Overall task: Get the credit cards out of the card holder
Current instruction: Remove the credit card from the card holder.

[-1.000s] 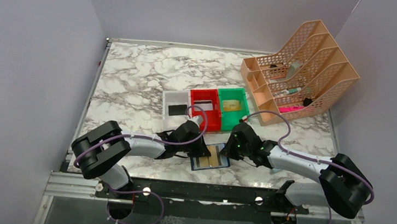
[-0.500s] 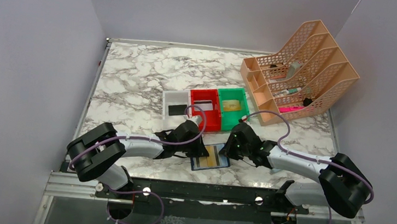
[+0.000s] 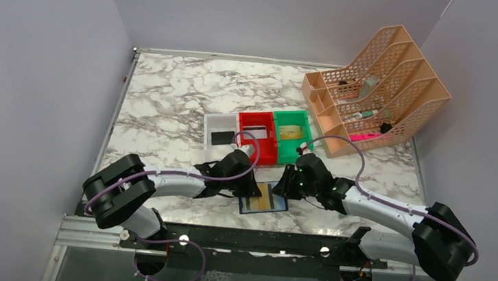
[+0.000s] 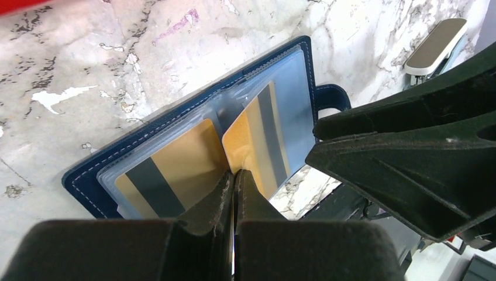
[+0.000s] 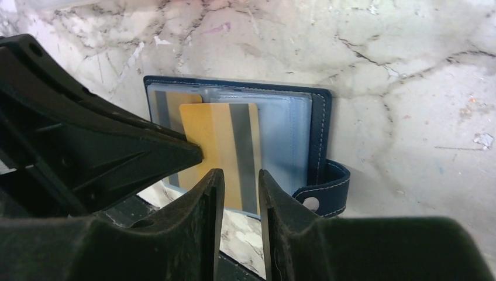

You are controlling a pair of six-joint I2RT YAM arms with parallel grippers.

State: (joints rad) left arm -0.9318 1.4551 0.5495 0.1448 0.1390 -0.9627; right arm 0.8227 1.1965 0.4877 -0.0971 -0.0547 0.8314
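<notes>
The dark navy folding card holder (image 5: 320, 134) lies open on the white marble-patterned table (image 5: 409, 88), just beyond the right gripper (image 5: 240, 173), whose fingers stand slightly apart with nothing between them. A gold striped plastic card (image 5: 219, 146) juts from the clear sleeves toward the left gripper. The left gripper (image 4: 234, 173), fingers pressed together, pinches this card's edge. A second gold card (image 4: 166, 172) sits sleeved just left of it.

card holder (image 3: 251, 205) partly hidden (overhead), organiser (image 3: 412, 67) contents indistinct
</notes>
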